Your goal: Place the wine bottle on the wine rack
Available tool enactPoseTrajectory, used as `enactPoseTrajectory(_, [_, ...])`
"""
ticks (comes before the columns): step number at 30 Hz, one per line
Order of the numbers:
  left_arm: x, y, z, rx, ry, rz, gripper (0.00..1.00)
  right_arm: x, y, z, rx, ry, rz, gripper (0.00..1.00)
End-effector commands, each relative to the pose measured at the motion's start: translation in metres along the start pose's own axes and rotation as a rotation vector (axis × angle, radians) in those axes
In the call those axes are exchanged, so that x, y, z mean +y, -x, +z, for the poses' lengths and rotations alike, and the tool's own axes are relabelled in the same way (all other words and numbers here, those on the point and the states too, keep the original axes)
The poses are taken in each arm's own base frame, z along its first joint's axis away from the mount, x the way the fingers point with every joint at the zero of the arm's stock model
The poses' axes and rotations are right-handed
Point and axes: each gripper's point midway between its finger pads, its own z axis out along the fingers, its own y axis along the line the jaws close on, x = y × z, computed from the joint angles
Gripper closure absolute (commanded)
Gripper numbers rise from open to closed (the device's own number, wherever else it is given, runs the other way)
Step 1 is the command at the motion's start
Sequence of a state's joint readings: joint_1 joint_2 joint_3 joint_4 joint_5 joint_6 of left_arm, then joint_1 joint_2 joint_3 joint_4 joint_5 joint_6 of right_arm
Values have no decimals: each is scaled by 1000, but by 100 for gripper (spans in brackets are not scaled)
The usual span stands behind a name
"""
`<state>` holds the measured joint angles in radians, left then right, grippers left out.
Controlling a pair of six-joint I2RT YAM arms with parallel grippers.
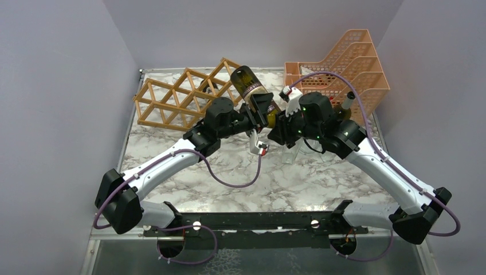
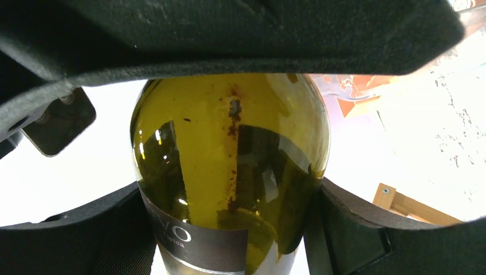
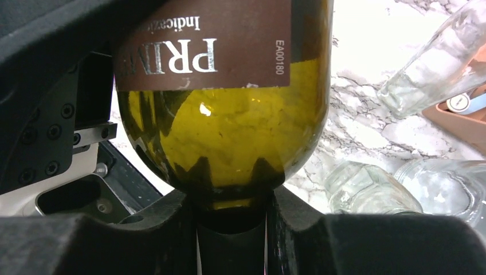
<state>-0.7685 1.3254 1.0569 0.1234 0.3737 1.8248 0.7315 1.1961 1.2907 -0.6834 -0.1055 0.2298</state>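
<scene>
The olive-green wine bottle (image 1: 247, 83) with a brown label is held in the air, its base pointing to the far left near the right end of the wooden lattice wine rack (image 1: 179, 97). My left gripper (image 1: 262, 110) is shut on the bottle's body; the left wrist view shows its pads against the glass (image 2: 229, 166) on both sides. My right gripper (image 1: 279, 121) is shut on the bottle's neck, below the shoulder (image 3: 229, 132) in the right wrist view. A corner of the rack (image 2: 401, 203) shows in the left wrist view.
A peach-orange mesh tray organiser (image 1: 344, 69) stands at the back right with a bottle neck (image 1: 347, 101) beside it. Clear glass jars (image 3: 367, 186) lie on the marble top under my right arm. Grey walls close in on three sides.
</scene>
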Motion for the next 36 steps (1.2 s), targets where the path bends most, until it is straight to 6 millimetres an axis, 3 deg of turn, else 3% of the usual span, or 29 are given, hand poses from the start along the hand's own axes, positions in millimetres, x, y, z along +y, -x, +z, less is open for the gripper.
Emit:
enactPoseTrajectory(1, [71, -2, -13, 5, 180, 48, 100, 2, 21, -3, -114, -2, 11, 92])
enactPoseTrajectory(2, [71, -1, -13, 6, 179, 45, 100, 1, 24, -5, -127, -8, 12, 98])
enactPoseTrajectory(4, [69, -2, -13, 7, 171, 31, 100, -1, 28, -10, -149, -21, 15, 99])
enactPoseTrajectory(5, [67, -2, -13, 7, 165, 19, 91, -1, 31, -12, -164, -28, 19, 99])
enactPoseTrajectory(6, [66, -3, -12, 9, 161, 0, 61, -2, 35, -15, -181, -35, 21, 99])
enactPoseTrajectory(8, [63, -3, -11, 10, 157, -35, 11, -3, 42, -21, -217, -42, 27, 99])
enactPoseTrajectory(9, [60, -3, -10, 7, 156, -50, 2, -3, 47, -25, -239, -47, 32, 99])
enactPoseTrajectory(16, [37, -13, -12, 85, 161, -159, 1, -12, 87, -55, -417, -126, 99, 99])
enactPoseTrajectory(25, [61, -39, -39, 204, 358, -616, 1, -17, 115, -70, -537, -161, 143, 99])
enactPoseTrajectory(31, [56, -76, -58, 384, 496, -922, 1, -16, 121, -84, -596, -153, 179, 99])
enactPoseTrajectory(36, [49, -119, -97, 551, 672, -1122, 1, -8, 116, -75, -555, -108, 160, 99])
